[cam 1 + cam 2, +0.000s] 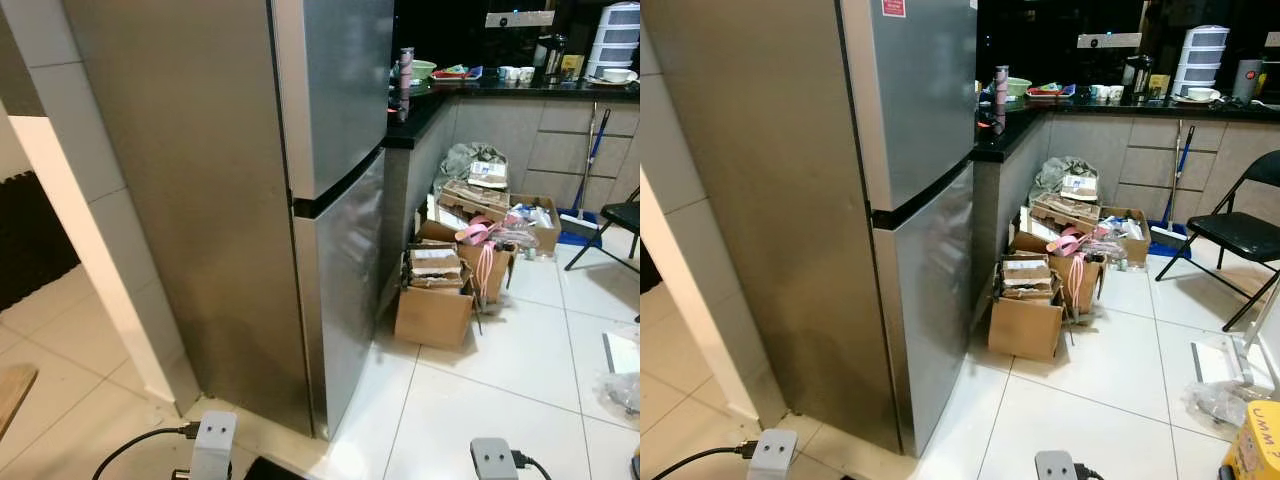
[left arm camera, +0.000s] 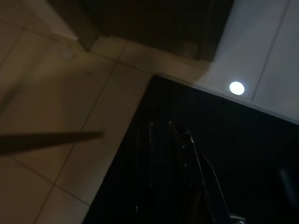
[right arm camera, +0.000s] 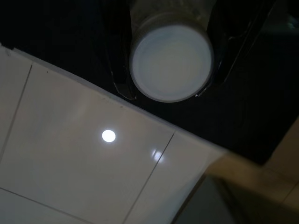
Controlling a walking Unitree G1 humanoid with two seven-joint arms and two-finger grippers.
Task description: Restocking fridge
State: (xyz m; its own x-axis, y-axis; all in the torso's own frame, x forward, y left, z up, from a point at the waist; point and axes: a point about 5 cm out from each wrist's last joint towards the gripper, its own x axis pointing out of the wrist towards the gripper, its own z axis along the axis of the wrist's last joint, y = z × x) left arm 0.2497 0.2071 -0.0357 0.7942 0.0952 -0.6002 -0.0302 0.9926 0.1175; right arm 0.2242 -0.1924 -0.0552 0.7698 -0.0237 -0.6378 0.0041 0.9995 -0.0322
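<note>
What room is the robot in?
Most likely a home kitchen. A tall silver fridge stands with both doors shut, a dark countertop carries cups and bowls, and open cardboard boxes sit on the white tiled floor.

Brushed-metal fridge (image 1: pixel 330 130) (faintly streaked), glossy floor tiles (image 1: pixel 500 370), cardboard boxes (image 1: pixel 433 315)
</note>
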